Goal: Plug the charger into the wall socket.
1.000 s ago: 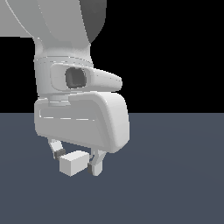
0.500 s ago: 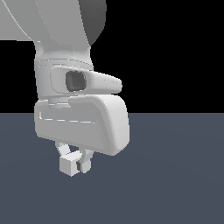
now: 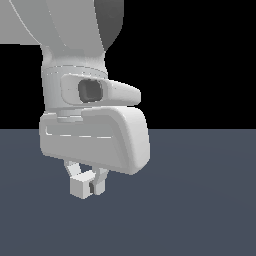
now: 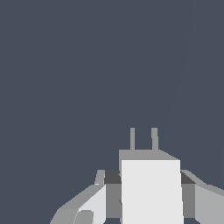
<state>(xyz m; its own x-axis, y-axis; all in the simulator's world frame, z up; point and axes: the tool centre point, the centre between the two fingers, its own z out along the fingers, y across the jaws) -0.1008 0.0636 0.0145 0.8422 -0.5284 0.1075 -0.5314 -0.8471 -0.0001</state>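
**Gripper holding the charger above the floor**

Gripper (image 3: 86, 186) is closing its two fingers on the charger (image 3: 80, 187), one on each side of the white block. In the exterior view, the charger is sitting toward the left, under the big white wrist body, and the grey floor (image 3: 200, 200) is stretching to the right. In the wrist view, the charger (image 4: 151, 190) is pointing its two grey prongs (image 4: 143, 138) away from the camera, over the plain floor.
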